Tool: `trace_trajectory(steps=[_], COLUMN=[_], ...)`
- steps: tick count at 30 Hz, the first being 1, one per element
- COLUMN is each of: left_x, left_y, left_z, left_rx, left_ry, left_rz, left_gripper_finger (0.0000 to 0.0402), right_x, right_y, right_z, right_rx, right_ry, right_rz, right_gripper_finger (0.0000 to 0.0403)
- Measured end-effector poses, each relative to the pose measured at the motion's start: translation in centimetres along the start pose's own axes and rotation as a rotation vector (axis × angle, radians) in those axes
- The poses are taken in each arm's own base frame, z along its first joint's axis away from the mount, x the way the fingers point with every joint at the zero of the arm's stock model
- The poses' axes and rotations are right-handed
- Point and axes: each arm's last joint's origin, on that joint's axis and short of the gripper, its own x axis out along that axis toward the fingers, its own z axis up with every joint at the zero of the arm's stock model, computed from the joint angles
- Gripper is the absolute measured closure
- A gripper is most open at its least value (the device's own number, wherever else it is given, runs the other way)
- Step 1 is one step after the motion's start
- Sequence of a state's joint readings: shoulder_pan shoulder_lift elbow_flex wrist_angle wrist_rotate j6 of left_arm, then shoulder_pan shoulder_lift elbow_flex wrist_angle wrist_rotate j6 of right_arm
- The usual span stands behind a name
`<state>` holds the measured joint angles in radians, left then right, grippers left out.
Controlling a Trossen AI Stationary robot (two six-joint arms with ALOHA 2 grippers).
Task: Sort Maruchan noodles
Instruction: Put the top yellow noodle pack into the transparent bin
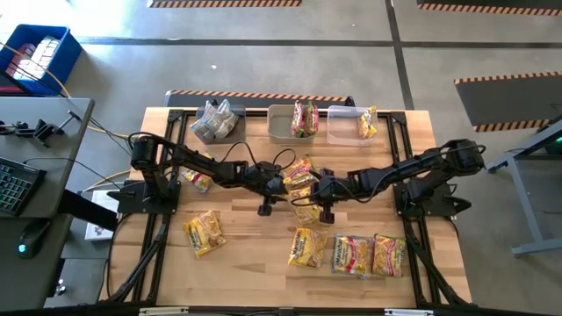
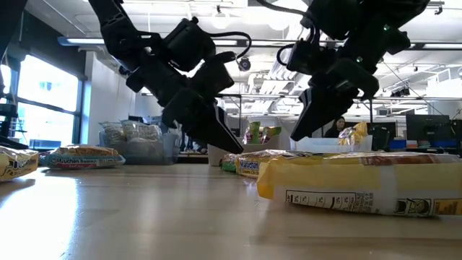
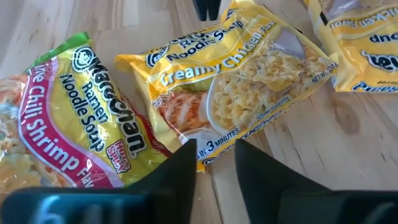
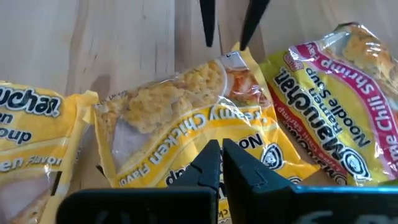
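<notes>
A yellow Creamy Chicken noodle packet (image 3: 242, 74) lies flat on the wooden table's middle, between my two grippers. My left gripper (image 3: 214, 155) stands open at one long side, with that side's edge between its fingers; I cannot tell whether they touch it. My right gripper (image 4: 217, 158) is shut over the packet's opposite long side. A Lime Chili Shrimp packet (image 3: 68, 130) lies beside it, overlapping its side. In the high view the left gripper (image 1: 274, 189) and right gripper (image 1: 320, 189) face each other across the packets. My right gripper is over the Creamy Chicken packet's long side (image 4: 205, 140), its fingers slanting down from the table's right side. The fingers themselves hide the spot, so how much of the edge is between them does not show. The packet rests on the table.
Three bins stand along the far edge: one with silvery packets (image 1: 215, 123), one with mixed packets (image 1: 294, 123), one with a yellow packet (image 1: 351, 125). More packets lie near the front edge (image 1: 351, 254), at the front left (image 1: 204, 233) and under the left arm (image 1: 198, 180).
</notes>
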<state>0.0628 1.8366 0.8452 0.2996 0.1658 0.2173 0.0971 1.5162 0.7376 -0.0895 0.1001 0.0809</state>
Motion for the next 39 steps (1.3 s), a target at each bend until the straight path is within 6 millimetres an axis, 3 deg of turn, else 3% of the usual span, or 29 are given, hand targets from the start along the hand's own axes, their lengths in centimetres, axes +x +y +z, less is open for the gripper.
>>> trace_trajectory(steps=[7,12,16,19,26,33,39], left_x=[0.0,0.0,0.0,-0.1,0.1,2.8,5.4], left_y=[0.0,0.2,0.3,0.9,3.8,4.1,4.5], left_z=[0.1,0.5,0.8,1.4,4.0,5.0,5.4], left_rx=[0.083,0.134,0.145,0.038,-0.289,-0.299,-0.346], left_ry=[-0.011,-0.049,-0.076,-0.117,-0.121,-0.029,0.059], left_rz=[0.003,0.016,0.040,0.101,-0.063,-0.102,-0.048], left_gripper_finger=[0.0392,0.0398,0.0401,0.0401,0.0359,0.0282,0.0225], right_x=[-2.3,-4.5,-4.6,-4.3,-3.6,-2.1,-2.4], right_y=[0.2,0.8,1.2,1.5,2.5,2.7,2.8], right_z=[-0.3,-0.6,-0.2,-0.2,-0.7,-5.8,-7.0], right_rx=[0.151,0.225,0.300,0.330,0.319,0.454,0.468], right_ry=[0.038,0.012,-0.037,-0.042,-0.129,-0.397,-0.484], right_rz=[-0.053,-0.182,-0.174,-0.155,-0.168,-0.019,0.008], right_gripper_finger=[0.0403,0.0403,0.0403,0.0403,0.0403,0.0403,0.0403])
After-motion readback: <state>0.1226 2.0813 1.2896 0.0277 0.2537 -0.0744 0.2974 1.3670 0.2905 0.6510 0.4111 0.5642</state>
